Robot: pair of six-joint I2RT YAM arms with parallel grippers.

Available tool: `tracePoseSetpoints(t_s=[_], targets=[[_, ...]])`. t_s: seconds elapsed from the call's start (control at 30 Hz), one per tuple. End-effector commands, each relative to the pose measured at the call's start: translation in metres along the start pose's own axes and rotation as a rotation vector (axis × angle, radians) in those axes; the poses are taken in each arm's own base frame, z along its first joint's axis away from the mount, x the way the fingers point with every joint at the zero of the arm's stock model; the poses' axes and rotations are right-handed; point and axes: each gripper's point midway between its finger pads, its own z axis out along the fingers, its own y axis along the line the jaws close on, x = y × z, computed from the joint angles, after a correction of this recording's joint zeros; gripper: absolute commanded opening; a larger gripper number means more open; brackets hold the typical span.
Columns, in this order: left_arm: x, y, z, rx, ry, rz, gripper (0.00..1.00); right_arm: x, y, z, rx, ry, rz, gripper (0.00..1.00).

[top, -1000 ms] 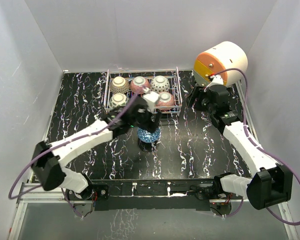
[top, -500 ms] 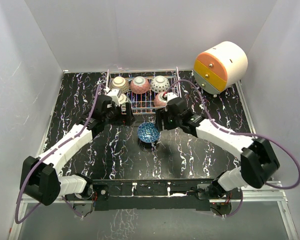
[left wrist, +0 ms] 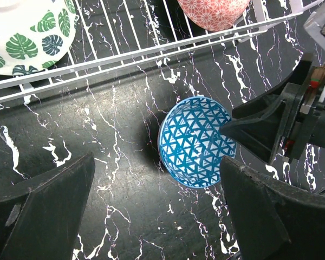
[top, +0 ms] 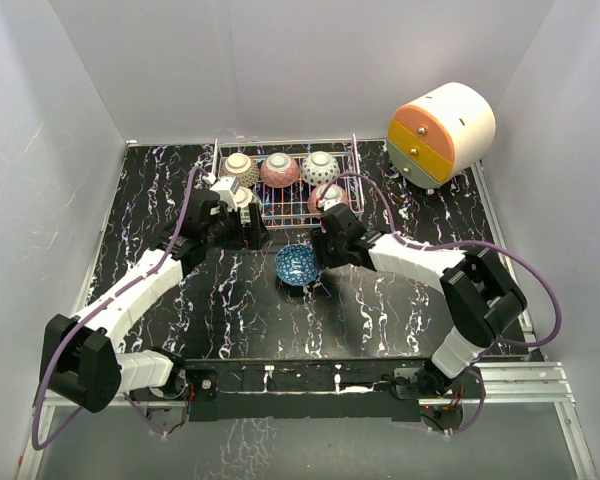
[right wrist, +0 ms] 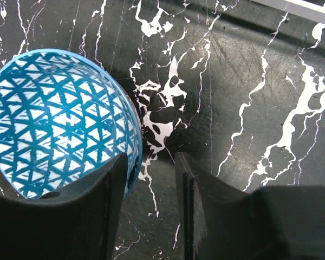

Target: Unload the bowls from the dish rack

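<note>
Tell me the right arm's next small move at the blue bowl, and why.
Probably close the right tool on the rim of the blue bowl. Its fingers stand apart, one over the bowl's inside, one outside, the rim in the gap. The bowl sits on the table, outside the rack, and the left tool is open, apart from it.

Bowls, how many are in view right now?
6 bowls. Three fill the dish rack back row, two sit partly hidden in front, one upright on the table.
</note>
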Motion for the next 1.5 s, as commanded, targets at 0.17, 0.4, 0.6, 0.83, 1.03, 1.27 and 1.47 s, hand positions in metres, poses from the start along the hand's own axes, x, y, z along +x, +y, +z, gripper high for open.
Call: tracePoseSetpoints(t_s=[0.17,0.4,0.6,0.83,1.03,1.27,1.47], targets=[[-0.006,-0.004,-0.007,0.024,-0.027,0.007,0.97,-0.039,0.009,-0.001,-0.005,-0.120,0.019,0.22],[-0.004,-0.005,-0.006,0.028,-0.018,0.010,0.97,-0.048,-0.002,-0.012,0.061,-0.163,0.020,0.08],[-0.003,-0.005,-0.006,0.031,-0.014,0.010,0.97,-0.050,-0.028,-0.034,0.126,-0.212,0.045,0.08],[-0.005,-0.009,-0.006,0.048,-0.010,0.008,0.97,-0.042,-0.094,-0.056,0.192,-0.235,0.169,0.08],[-0.006,-0.010,-0.006,0.056,-0.012,0.007,0.97,-0.034,-0.153,-0.075,0.290,-0.243,0.273,0.08],[-0.007,-0.012,-0.005,0.063,-0.014,0.003,0.97,-0.017,-0.209,-0.082,0.378,-0.265,0.469,0.08],[-0.008,-0.014,-0.005,0.075,-0.011,0.005,0.97,-0.020,-0.243,-0.089,0.445,-0.345,0.590,0.08]])
